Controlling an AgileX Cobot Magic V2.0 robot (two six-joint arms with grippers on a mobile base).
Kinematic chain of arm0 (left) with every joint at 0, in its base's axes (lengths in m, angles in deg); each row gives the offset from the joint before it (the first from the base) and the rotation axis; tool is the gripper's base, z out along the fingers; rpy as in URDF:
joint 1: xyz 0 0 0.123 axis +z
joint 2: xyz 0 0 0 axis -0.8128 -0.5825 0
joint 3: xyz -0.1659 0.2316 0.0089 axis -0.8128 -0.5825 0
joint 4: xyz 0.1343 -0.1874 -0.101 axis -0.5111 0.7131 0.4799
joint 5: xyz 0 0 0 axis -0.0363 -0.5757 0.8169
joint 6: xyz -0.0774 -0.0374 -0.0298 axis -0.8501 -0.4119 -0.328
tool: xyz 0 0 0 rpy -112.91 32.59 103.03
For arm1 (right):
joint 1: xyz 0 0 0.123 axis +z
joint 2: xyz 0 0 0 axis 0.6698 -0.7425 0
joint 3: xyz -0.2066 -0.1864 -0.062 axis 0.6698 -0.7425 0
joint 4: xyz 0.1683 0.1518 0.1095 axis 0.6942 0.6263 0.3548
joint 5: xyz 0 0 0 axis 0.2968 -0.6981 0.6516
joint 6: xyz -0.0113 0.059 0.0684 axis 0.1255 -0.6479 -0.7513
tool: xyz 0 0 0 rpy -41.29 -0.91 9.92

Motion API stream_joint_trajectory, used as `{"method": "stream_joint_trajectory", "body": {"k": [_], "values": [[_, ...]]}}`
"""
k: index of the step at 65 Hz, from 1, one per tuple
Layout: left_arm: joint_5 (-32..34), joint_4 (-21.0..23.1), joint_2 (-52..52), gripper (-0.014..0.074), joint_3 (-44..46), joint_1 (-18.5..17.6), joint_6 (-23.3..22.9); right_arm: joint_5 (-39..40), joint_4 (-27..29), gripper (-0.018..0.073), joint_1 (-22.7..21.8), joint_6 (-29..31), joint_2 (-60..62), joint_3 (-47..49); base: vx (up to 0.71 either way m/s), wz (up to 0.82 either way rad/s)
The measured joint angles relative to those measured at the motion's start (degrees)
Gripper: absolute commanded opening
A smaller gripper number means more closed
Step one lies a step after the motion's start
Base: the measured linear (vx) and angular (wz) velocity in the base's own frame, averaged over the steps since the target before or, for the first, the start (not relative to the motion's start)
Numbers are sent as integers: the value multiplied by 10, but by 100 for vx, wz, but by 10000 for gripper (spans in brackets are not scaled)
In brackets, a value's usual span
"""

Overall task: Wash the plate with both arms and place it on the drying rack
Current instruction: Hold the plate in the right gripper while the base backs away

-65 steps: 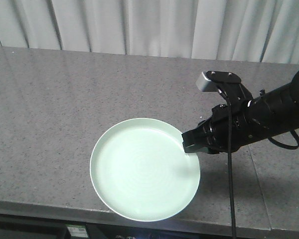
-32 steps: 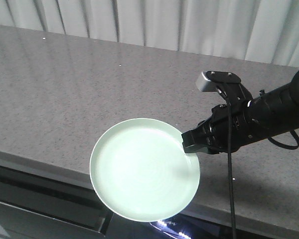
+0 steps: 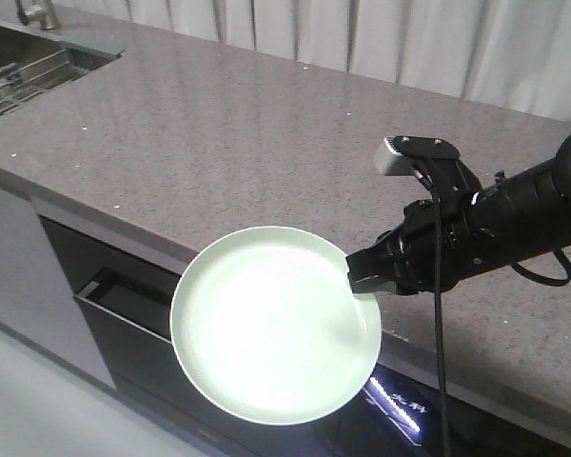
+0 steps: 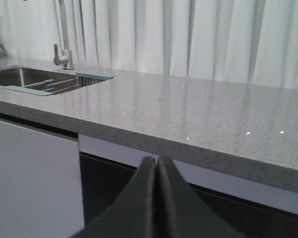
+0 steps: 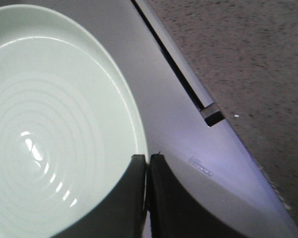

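Plate (image 3: 266, 328) (pale mint) pinched at its rim by right tool (image 3: 356, 280).

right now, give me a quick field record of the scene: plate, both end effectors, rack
plate: pale green, face up, held in the air past the countertop edge
right end effector: shut on the plate's rim
left end effector: shut, empty, not touching the plate
drying rack: at the sink, far left in the front view, well away from the plate
washing: not begun
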Motion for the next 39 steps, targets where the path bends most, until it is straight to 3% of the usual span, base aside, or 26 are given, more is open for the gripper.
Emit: {"method": "stream_joint_trajectory", "body": {"k": [39], "values": [[0,0,0,-7,0,0,0,0,0,-1,0,0,0,0,-12,46]]}}
